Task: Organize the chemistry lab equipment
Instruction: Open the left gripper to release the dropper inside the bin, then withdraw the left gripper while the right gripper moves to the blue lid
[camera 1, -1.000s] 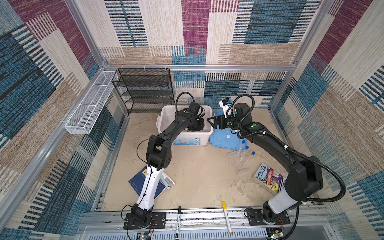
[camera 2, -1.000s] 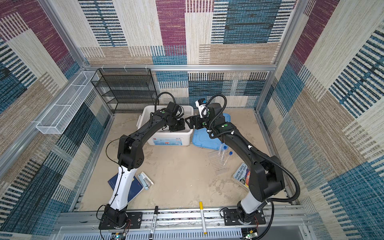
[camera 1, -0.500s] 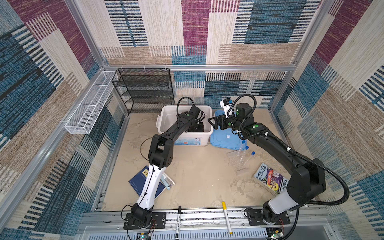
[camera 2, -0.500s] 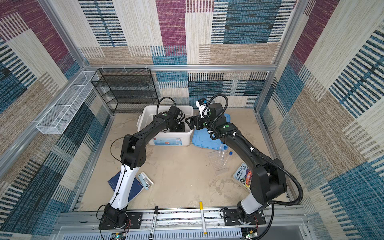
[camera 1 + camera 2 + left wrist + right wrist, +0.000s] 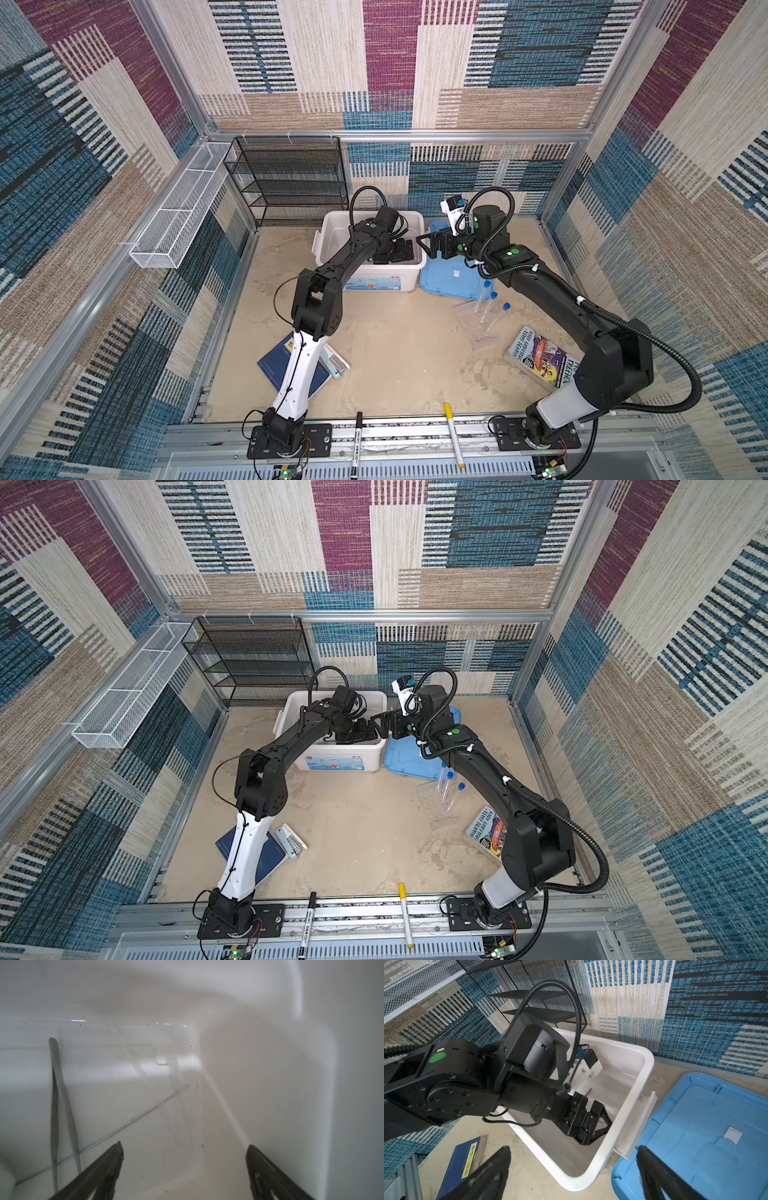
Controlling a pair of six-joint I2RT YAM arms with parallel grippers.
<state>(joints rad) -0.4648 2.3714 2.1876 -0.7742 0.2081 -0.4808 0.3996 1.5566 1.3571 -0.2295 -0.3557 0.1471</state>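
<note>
On the floor of the white plastic storage bin (image 5: pixel 270 1084) we see the metal tweezers (image 5: pixel 54 1105) lying flat. The long thin spoon (image 5: pixel 124 1124), a wire-like handle, crosses their legs and also crosses the clear glass rod (image 5: pixel 143 1076), which is faint against the white. The left gripper (image 5: pixel 185 1145) hangs inside the bin above these, its jaws spread wide with nothing between them.

In both top views, with the table's middle as the dial's centre, the bin sits at twelve o'clock. The pale blue plastic lid (image 5: pixel 451 276) lies flat just beside it at one. The right gripper (image 5: pixel 424 248) hovers over the bin's rim on the lid side, its jaws equally wide and empty.

The three clear blue-capped test tubes (image 5: pixel 482 309) lie at two o'clock by the clear plastic rack (image 5: pixel 471 328) (we cannot tell whether they rest in it or only against it). Farther out, a colourful paperback book (image 5: pixel 542 361) lies at four. A dark blue book (image 5: pixel 276 365) lies at eight, with the pale blue stapler (image 5: pixel 291 840) beside it.
</note>
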